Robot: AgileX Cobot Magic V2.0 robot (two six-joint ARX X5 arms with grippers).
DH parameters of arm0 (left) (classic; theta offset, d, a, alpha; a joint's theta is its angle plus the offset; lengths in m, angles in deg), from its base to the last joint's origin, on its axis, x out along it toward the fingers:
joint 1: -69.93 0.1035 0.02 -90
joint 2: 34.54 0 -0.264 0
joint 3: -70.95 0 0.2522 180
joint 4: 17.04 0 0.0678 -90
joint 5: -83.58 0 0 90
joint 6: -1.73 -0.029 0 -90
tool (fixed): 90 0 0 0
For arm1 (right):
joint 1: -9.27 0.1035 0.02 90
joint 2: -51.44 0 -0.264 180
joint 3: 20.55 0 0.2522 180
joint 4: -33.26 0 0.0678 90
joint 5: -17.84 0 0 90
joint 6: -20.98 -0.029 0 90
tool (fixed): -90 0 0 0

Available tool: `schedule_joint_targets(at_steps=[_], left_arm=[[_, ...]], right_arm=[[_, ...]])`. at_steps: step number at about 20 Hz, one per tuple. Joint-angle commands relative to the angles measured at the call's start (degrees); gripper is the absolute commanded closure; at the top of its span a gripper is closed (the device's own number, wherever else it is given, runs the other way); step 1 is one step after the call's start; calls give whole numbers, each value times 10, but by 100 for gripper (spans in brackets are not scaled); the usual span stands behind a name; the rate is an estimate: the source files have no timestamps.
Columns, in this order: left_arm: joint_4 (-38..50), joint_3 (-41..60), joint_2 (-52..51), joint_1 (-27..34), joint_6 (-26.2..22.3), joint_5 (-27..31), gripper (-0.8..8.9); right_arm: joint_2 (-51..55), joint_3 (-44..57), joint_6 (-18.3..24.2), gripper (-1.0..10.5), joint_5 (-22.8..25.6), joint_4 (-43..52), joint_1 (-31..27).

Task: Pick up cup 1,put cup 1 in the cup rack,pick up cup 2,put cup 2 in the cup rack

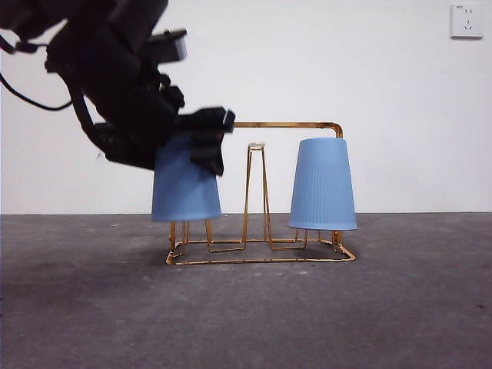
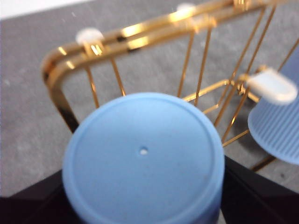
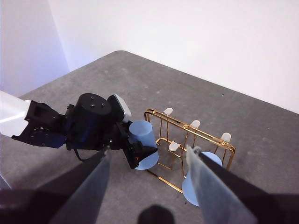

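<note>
Grey table [image 1: 77,307]; ribbed blue cup 2 [image 1: 185,184], upside down.

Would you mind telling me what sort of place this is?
Probably a lab test bench: a bare grey table, a blank white wall with a socket, and only a rack and cups.

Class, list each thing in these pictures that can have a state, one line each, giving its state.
Left cup: upside down, gripped, over the rack's peg.
Right cup: upside down, seated on the rack.
Cup rack: upright on the table.
Left gripper: shut on the left cup.
Right gripper: open, holding nothing, raised above the rack.
</note>
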State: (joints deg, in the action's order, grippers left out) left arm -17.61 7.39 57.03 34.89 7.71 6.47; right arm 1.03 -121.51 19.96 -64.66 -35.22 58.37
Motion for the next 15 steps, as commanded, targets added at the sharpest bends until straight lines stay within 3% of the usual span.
schedule_joint_targets(at_steps=[1,3,5,9,15], left_arm=[[-1,5,10,-2,-7,-10,749],[-1,5,11,-1,-7,-10,559],[-2,3,11,-1,-7,-10,311],[-38,-24,11,-2,-7,-15,306],[-177,-106,10,-2,-7,-24,306]], right_arm=[[-1,2,3,666,0,-2,0],[-3,2,3,666,0,-6,0],[-4,2,3,666,0,-12,0],[-4,2,4,666,0,-14,0],[-4,2,7,666,0,-24,0]])
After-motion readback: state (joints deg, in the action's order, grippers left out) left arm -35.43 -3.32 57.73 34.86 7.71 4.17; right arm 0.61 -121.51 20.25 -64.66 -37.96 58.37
